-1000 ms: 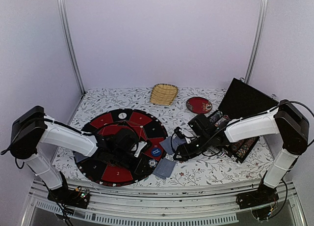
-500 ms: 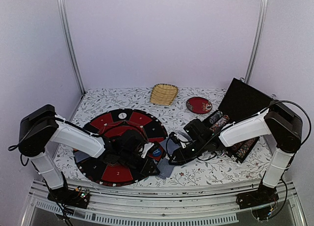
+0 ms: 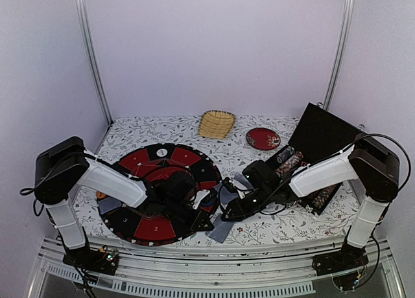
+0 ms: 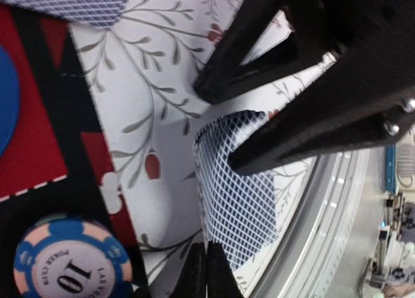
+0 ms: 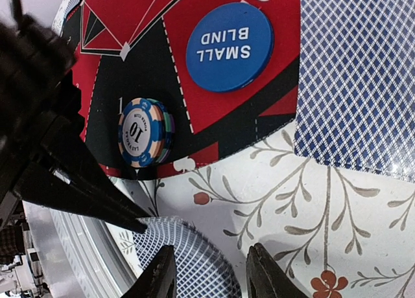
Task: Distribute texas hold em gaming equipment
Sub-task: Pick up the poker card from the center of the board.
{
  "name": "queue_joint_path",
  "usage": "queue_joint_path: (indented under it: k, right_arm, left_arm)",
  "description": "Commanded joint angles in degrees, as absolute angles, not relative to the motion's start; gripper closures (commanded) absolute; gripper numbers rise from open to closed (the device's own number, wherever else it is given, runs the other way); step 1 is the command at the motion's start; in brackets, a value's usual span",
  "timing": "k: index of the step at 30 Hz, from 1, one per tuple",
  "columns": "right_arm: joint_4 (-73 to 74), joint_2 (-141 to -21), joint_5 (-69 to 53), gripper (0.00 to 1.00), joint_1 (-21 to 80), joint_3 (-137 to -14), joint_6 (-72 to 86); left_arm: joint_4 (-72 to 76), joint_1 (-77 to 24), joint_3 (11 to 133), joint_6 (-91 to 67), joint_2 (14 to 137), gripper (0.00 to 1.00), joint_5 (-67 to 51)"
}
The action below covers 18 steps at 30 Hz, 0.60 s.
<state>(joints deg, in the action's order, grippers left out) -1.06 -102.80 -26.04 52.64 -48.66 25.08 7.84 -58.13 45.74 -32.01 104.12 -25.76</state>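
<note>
Nearest the table's front edge, a blue-backed card (image 4: 237, 201) lies bowed on the flowered tablecloth (image 3: 272, 227), just off the round mat (image 3: 155, 230). The left gripper (image 4: 206, 272) is pressed tight shut on the card's near edge. The right gripper (image 5: 211, 275) meets it from the other side with its fingers partly apart. One finger rests on the card, the other is on the cloth beside it, and it shows no grip.

Just beyond, on the mat's rim, sits a short stack of chips (image 5: 144, 131) marked 10. Past that is a blue button (image 5: 229, 46) reading SMALL BLIND. A second card (image 5: 356, 78) lies flat on the cloth beside the button.

Further right, an open black case (image 3: 324, 133) holds rows of chips (image 3: 290, 159). At the far edge stand a straw basket (image 3: 216, 124) and a red plate (image 3: 262, 138).
</note>
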Motion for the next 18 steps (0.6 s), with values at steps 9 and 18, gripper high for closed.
queue_joint_path:
  k: [9, 18]
  right_arm:
    - [17.0, -87.8, -16.9, 0.52, 50.4, -56.4, 22.0]
    - [23.3, -102.3, -16.9, 0.39, 41.5, -74.7, 6.0]
  left_arm:
    - [-8.8, -58.5, 46.5, -23.3, 90.4, 1.00, -20.7]
    - [-23.6, -45.9, 48.7, -21.2, 76.5, 1.00, -12.2]
